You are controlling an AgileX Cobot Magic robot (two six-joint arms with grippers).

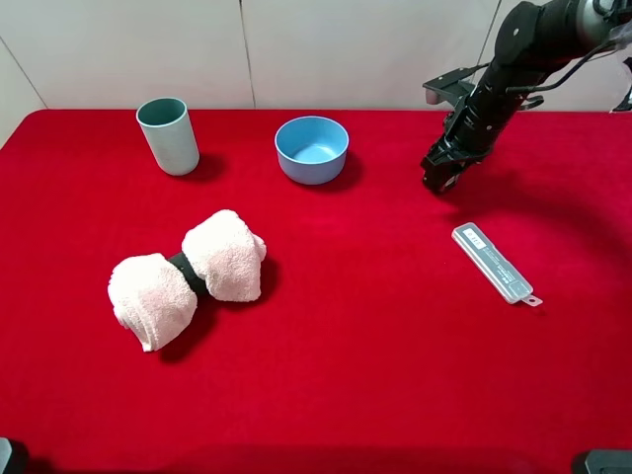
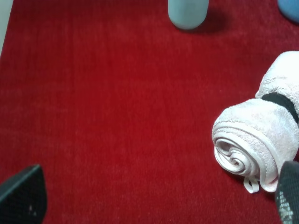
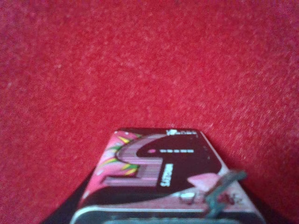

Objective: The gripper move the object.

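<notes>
Nearest the robot, the left pincer [image 2: 154, 205] hangs high over the red cloth-covered bench [image 1: 375, 375]. Its two black fingertips are spread wide with nothing between them, and it takes no part in the job as things stand. Just beyond it lies the pale pink rolled towel cinched by a black band [image 1: 193, 275]. Off to the right, well apart from the towel, the long clear plastic case with a white label [image 1: 497, 264] lies flat. Farther back stand the grey-green plastic cup [image 1: 168, 135] and the light blue round bowl [image 1: 312, 148], apart from each other. At the far right the right pincer [image 1: 441, 176], black and two-fingered on its bulky arm, points down close to the bench. Its wrist view shows, at its lower middle, the small dark boxy tin with red-pink patterned sides and a black lid [image 3: 154, 179], right under the camera with a dark shadow beneath it. The fingers themselves are out of that view, yet I judge the pincer closed on the tin and holding it just off the cloth. So the pick-up looks done; carrying and setting down remain, and nothing shows where the tin should go.
</notes>
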